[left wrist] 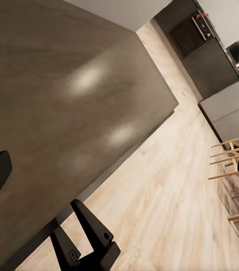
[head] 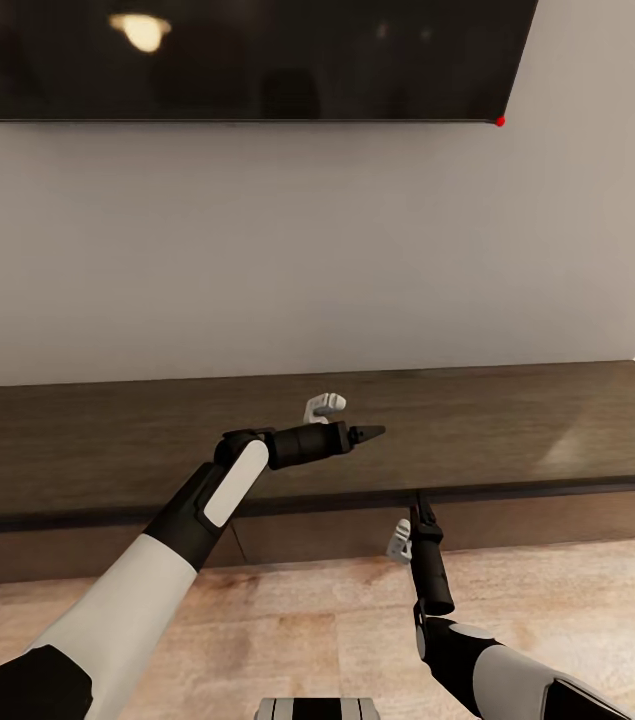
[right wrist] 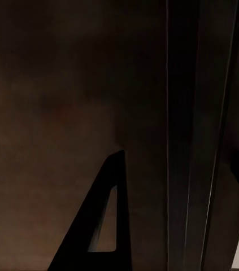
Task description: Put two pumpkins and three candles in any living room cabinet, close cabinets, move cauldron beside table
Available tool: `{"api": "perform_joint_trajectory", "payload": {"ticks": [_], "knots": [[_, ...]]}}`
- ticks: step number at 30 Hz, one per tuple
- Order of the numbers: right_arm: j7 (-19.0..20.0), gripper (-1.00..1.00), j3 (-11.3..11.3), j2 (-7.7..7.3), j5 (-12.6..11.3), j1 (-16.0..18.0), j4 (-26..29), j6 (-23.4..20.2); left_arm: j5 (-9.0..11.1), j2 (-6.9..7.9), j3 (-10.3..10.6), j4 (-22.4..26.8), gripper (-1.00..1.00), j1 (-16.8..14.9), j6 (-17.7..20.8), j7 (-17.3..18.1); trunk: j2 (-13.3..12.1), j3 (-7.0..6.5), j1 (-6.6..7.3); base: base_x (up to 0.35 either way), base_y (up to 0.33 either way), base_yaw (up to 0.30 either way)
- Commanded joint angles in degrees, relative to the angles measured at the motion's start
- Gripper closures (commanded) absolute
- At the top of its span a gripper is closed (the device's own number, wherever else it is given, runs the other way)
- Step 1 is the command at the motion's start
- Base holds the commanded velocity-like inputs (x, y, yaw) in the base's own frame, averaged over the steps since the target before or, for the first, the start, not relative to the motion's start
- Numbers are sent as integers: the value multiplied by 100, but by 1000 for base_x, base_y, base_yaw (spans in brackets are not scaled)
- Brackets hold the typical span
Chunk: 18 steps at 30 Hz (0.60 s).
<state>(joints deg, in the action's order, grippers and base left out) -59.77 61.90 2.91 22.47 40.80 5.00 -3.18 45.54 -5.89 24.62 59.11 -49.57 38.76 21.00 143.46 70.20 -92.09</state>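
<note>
Grey wall behind cabinet [head: 517,420]; left fingers [head: 369,433] above top, right fingers [head: 419,510] at front, spread unclear.

We see a dark wall-mounted television [head: 247,60] reflecting a ceiling lamp, above a plain pale wall [head: 297,250]. Light wood flooring [head: 337,630] runs toward dark kitchen units [left wrist: 207,51] and wooden chairs [left wrist: 235,169].

No readable text, labels, brands or numbers were visible anywhere. The appliance panels [left wrist: 201,25] in the far kitchen, seen from the left wrist, were too small and blurred to make out.
</note>
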Motion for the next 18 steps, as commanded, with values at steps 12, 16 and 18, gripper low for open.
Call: {"api": "perform_joint_trajectory", "payload": {"ticks": [12, 16, 18], "knots": [[9, 100, -160, -8, -41, 50, -8, 10, 7, 0, 1, -10, -100, 8, 1, -7, 0, -1, -1, 0, 0, 0], [9, 100, -160, -4, -41, 50, -8, 10, 7, 0, 0, -15, -100, 14, 0, -8, 0, -1, -1, -135, 0, 0], [9, 100, -160, -8, -41, 50, -8, 10, 7, 0, -1, -18, -100, 16, 0, -8, 0, -1, -1, -60, 0, 0]]}}
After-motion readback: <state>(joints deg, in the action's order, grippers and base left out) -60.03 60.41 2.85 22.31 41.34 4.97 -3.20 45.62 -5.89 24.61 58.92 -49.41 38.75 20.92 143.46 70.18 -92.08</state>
